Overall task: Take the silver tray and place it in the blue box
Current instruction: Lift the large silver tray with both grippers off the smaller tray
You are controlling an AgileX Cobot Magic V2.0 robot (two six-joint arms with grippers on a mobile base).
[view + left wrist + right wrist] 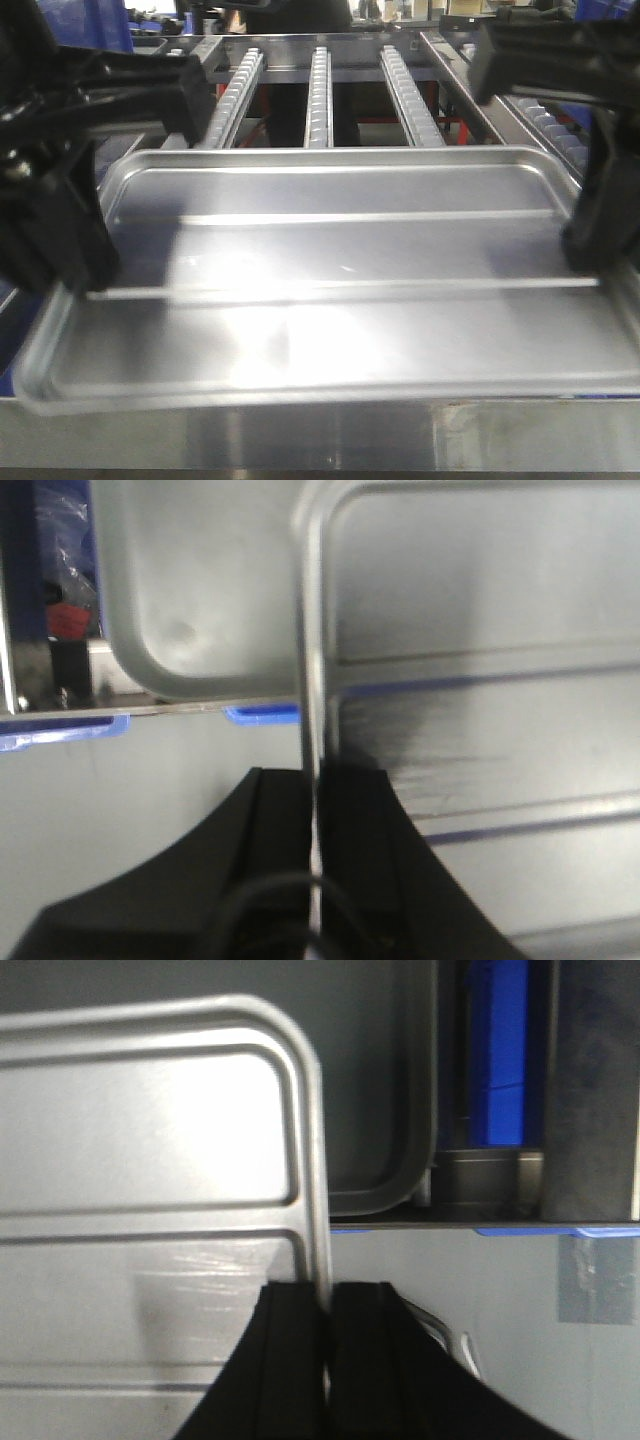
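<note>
The silver tray [330, 260] fills the front view, shiny, with two long ridges across its floor, held level between both arms. My left gripper [70, 270] is shut on its left rim; in the left wrist view the rim [312, 680] runs between the black fingers [285, 820]. My right gripper [590, 250] is shut on the right rim; in the right wrist view the rim [318, 1210] passes between the fingers [365, 1340]. Of the blue box only bits of blue rim show under the tray [260, 714] [560, 1231].
A roller conveyor frame [320, 90] with several roller rails stands behind the tray. A duller grey flat tray [190, 590] [380, 1090] lies beyond the held tray's corners. A steel ledge [320, 440] runs along the front. Blue crates [497, 1050] stand at the right.
</note>
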